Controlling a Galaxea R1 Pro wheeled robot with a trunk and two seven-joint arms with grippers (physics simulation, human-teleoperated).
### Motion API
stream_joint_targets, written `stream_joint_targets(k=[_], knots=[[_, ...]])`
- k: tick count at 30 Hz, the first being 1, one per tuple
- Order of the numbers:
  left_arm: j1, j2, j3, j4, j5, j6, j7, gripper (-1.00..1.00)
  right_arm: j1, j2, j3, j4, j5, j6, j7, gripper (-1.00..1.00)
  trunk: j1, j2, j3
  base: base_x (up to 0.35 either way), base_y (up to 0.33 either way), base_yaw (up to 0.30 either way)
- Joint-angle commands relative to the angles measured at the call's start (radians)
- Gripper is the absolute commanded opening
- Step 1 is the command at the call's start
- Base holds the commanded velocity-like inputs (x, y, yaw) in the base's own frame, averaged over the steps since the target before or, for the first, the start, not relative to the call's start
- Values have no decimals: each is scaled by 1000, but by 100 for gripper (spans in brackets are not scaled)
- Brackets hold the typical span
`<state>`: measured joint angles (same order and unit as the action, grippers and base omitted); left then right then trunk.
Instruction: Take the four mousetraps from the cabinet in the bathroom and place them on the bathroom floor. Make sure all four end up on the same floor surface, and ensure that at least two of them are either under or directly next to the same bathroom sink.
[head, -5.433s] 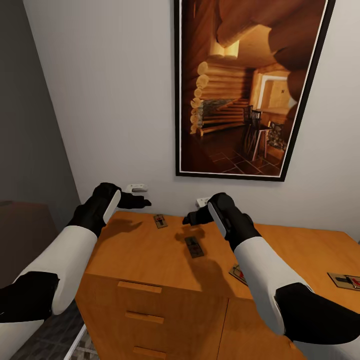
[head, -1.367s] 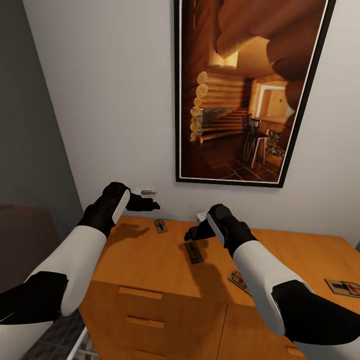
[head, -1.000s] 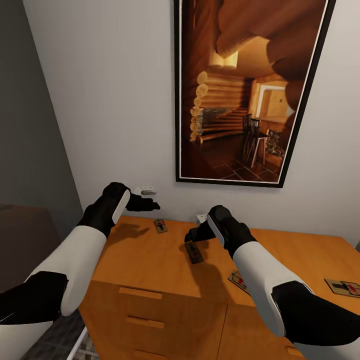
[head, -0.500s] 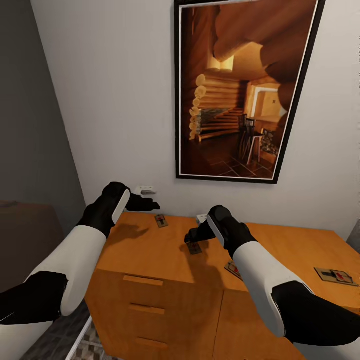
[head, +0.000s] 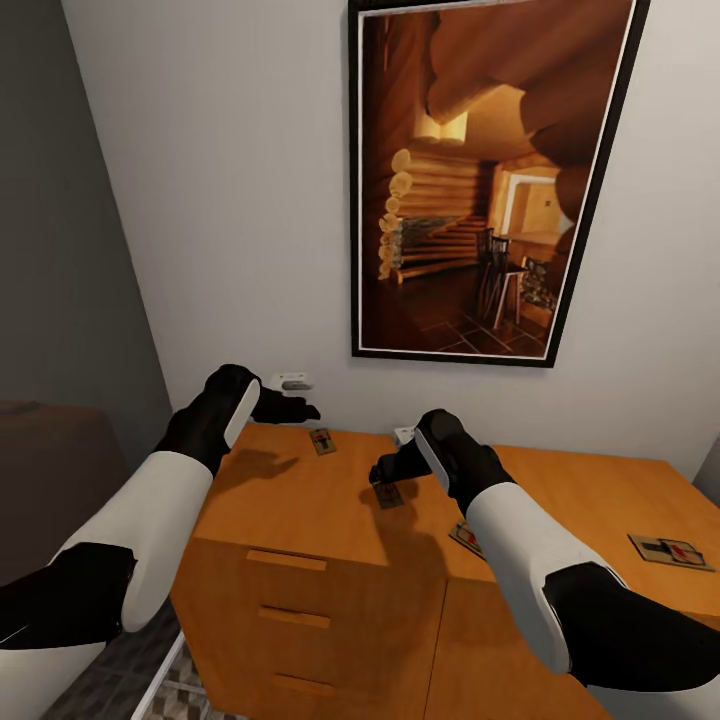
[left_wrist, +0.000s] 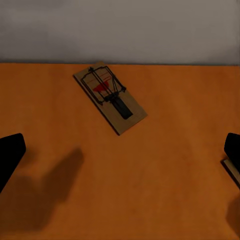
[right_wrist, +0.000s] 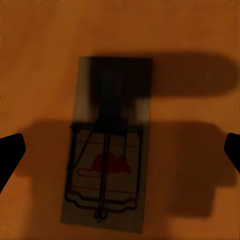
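my right gripper (head: 384, 468) hangs wide open over a trap (right_wrist: 107, 164) on the cabinet (head: 300, 500); left gripper (head: 300, 409) wide too. descending off-centre, i'd likely skid the flat board away.
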<state>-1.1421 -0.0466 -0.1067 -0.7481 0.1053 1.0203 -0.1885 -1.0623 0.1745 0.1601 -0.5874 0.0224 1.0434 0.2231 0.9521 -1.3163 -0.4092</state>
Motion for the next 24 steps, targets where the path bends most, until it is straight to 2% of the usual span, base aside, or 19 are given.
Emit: stream_joint_targets(k=[1,12,16,24], knots=[[-1,1,-2,-1,10,4,6,100,-1,0,-8,-1,2,4,2,100,0,-1,-1,0,0,0],[-1,-1,-2,0,11,4,6,100,-1,0,-131,-1,7,4,0,100,0,-1,-1,0,0,0],[-1,-1,-2,0,11,4,6,100,-1,0,-146,-2,7,4,0,100,0,-1,-1,0,0,0],[-1,-1,-2,0,11,4,6,100,-1,0,-150,-2,8,4,-7,100,0,-1,-1,0,0,0]])
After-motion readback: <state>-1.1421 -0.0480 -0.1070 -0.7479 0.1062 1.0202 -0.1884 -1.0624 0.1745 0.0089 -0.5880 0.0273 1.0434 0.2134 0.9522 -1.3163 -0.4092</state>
